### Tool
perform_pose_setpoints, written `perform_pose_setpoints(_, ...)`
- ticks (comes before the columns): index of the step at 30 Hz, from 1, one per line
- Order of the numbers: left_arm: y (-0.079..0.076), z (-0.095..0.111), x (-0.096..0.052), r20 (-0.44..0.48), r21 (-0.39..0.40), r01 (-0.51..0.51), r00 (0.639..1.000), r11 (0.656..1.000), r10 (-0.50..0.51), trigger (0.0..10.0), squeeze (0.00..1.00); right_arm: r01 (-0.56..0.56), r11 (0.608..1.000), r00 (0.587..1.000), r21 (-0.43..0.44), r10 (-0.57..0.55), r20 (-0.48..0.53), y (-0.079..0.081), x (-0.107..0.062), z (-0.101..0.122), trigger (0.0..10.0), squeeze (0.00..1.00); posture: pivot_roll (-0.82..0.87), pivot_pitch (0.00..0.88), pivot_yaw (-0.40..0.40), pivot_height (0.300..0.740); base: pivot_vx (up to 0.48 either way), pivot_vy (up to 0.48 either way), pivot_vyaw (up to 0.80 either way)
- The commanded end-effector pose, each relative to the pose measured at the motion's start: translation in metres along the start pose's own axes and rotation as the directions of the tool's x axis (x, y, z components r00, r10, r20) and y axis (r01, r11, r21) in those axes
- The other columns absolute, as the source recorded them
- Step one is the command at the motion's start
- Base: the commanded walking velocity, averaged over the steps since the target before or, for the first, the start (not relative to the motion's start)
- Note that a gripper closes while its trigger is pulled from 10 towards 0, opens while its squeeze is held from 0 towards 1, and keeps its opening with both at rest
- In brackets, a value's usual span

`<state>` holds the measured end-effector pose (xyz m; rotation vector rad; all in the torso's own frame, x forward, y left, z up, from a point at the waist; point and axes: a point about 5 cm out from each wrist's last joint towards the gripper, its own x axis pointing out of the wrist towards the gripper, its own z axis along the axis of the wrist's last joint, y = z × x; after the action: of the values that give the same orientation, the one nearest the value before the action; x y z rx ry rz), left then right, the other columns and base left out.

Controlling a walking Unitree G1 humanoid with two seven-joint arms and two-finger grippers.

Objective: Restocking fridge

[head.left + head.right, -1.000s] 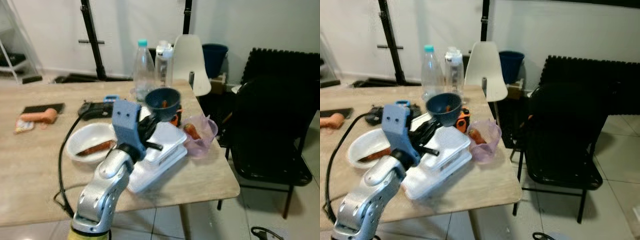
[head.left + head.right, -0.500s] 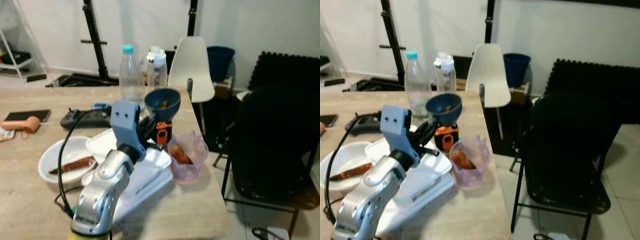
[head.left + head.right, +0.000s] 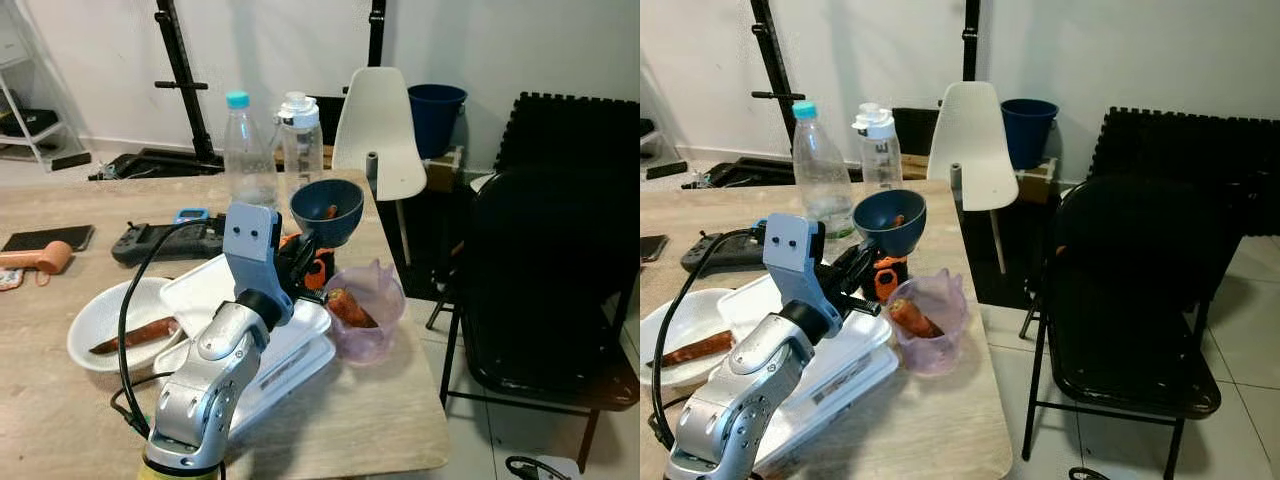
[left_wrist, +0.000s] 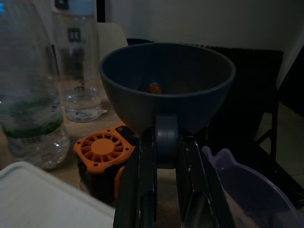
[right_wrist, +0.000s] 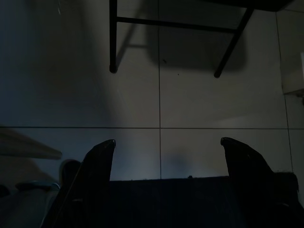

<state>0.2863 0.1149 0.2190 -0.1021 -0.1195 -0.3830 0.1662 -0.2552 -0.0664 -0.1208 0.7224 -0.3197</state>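
Wooden table (image 3: pixel 60 375) with dishes; left gripper (image 4: pixel 164 142) clamps the blue bowl (image 3: pixel 326 208) by its stem, bowl directly beyond the fingertips, upright. Right gripper (image 5: pixel 164 147) hangs spread over floor, farther off; bowl's contents probably a bit of food.

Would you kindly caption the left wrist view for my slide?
Left gripper shut on the stem of a dark blue bowl, held above the table beside an orange fan and water bottles.

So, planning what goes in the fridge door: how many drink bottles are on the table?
2. A clear bottle with a teal cap stands at the table's far edge, and a white-lidded bottle stands just to its right, behind the blue bowl held by the left claw.
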Motion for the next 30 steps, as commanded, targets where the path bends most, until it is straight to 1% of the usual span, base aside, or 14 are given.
perform_pose_setpoints(1,-0.0006,-0.0016,-0.0002,-0.003,0.000,-0.005,1.000,1.000,0.005,10.0,0.00,0.007,1.000,1.000,0.009,-0.007,-0.030,-0.0008,-0.0029,-0.0083,10.0,0.19,-0.10,0.077,0.006,0.740,0.000,0.000,0.00)
perform_pose_setpoints(30,0.0034,-0.0060,-0.0012,-0.012,-0.011,-0.038,0.999,0.999,0.038,10.0,0.00,0.005,1.000,1.000,-0.001,-0.005,-0.030,-0.0014,-0.0026,-0.0079,10.0,0.18,-0.10,0.074,0.002,0.740,0.000,0.000,0.00)
